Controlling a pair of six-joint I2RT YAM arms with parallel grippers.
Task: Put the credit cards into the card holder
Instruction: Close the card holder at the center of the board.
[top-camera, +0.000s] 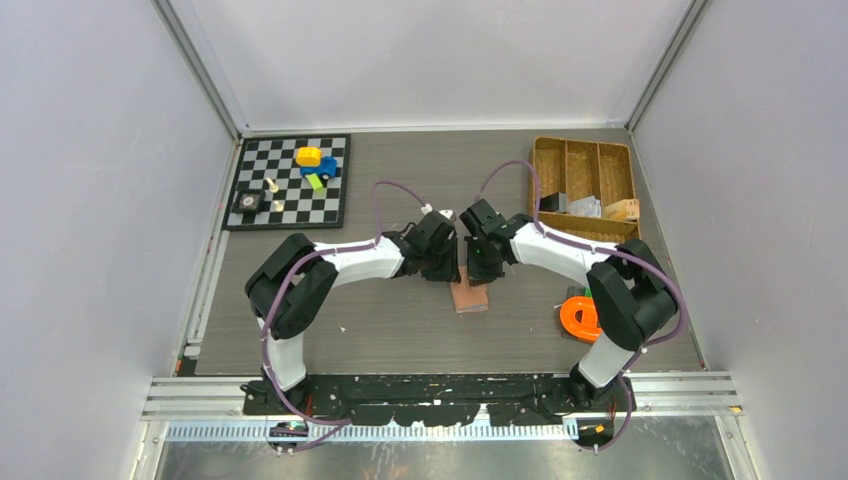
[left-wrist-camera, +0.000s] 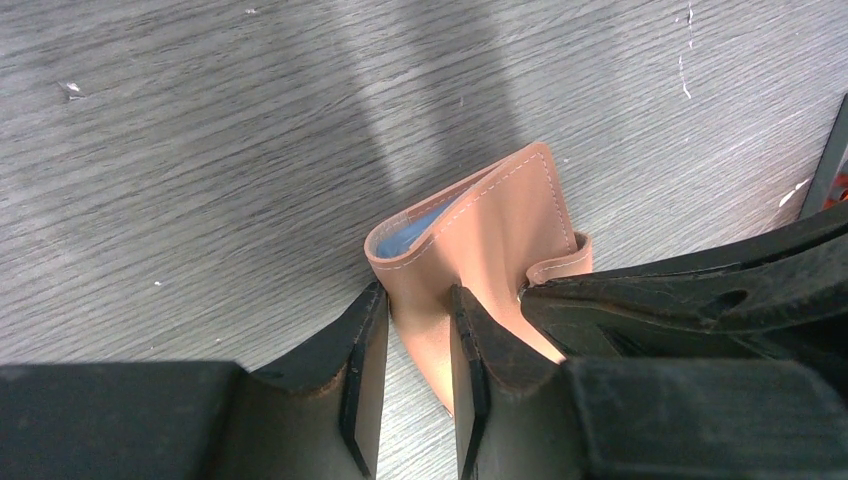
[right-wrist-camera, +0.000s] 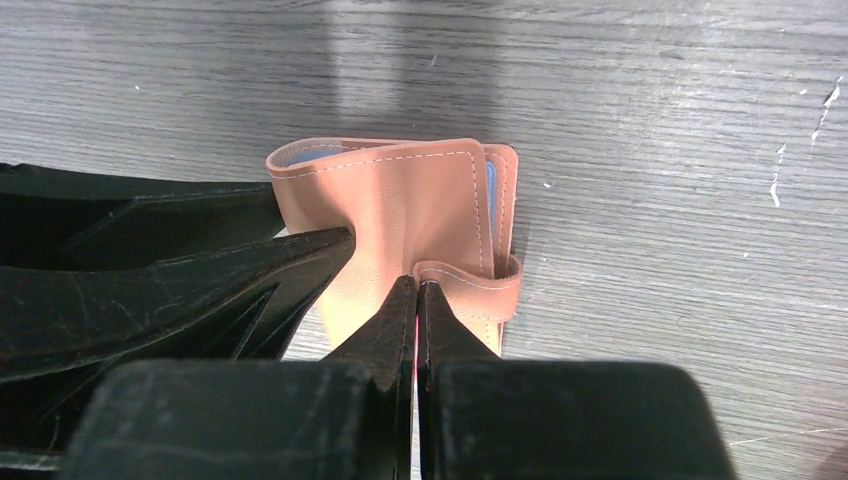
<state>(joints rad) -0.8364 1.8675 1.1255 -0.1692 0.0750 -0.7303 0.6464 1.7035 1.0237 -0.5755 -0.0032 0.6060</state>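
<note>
Top view: left gripper (top-camera: 440, 268) and right gripper (top-camera: 482, 270) meet nose to nose mid-counter (top-camera: 400, 335). Card holder (top-camera: 470, 298) lies just under and near-side of both. Chessboard (top-camera: 290, 190) well left of them, wicker tray (top-camera: 541, 180) beyond the right one.

Left wrist: left gripper (left-wrist-camera: 416, 291), jaws narrowly spread. One tip sits at the card holder's (left-wrist-camera: 500, 225) folded edge, the other presses a crease into its cover. Cannot tell whether this is a true pinch. Blue lining shows ahead of the jaws.

Right wrist: right gripper (right-wrist-camera: 416, 285), jaws pressed together, nipping the end of the strap (right-wrist-camera: 480, 285). Card holder (right-wrist-camera: 400, 200) lies straight ahead, its cover bent.
</note>
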